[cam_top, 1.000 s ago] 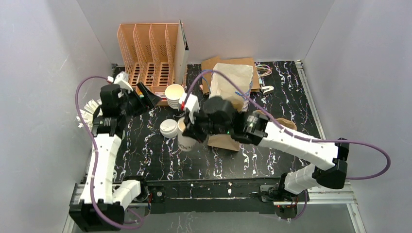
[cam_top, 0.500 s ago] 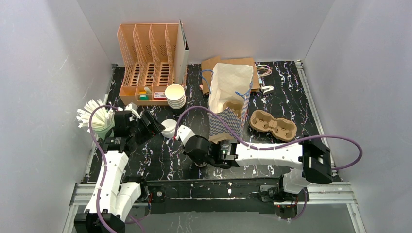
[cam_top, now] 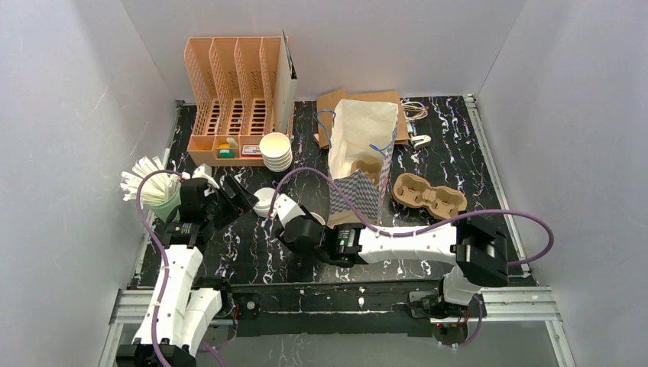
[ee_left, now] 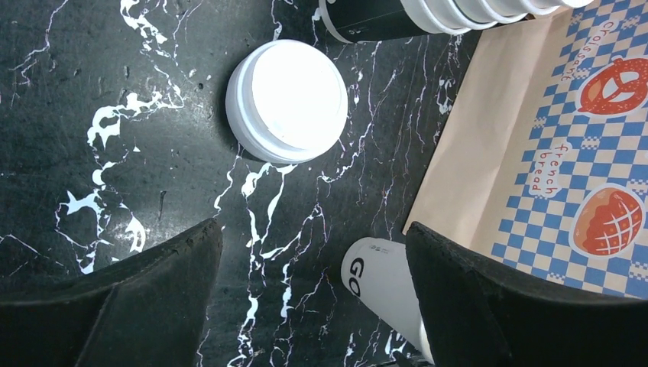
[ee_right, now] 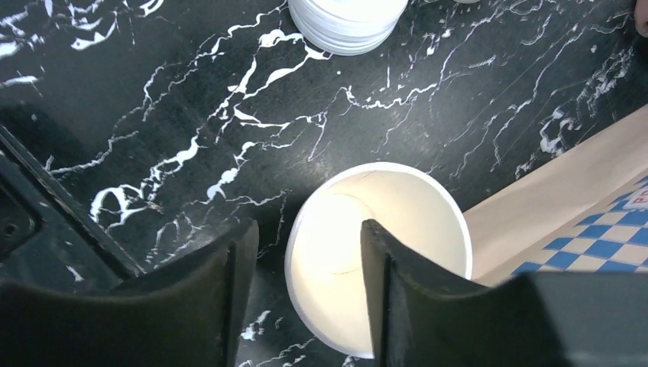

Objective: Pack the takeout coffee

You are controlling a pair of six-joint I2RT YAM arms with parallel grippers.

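A black, white-veined marble table (cam_top: pixel 458 145) sits between plain grey walls (cam_top: pixel 69 99). The open paper cup (ee_right: pixel 413 229) stands at lower centre of the top view, beside the checked paper bag (cam_top: pixel 359 153). The pulp tray (cam_top: pixel 428 195) lies right of the bag. The right gripper (ee_right: pixel 307 225) straddles the cup's rim with jaws parted; a second ago it held the cup farther up the frame. The left gripper (ee_left: pixel 312 226) gapes empty above a lid (ee_left: pixel 286 99), drawn back from the organizer (cam_top: pixel 229 76).
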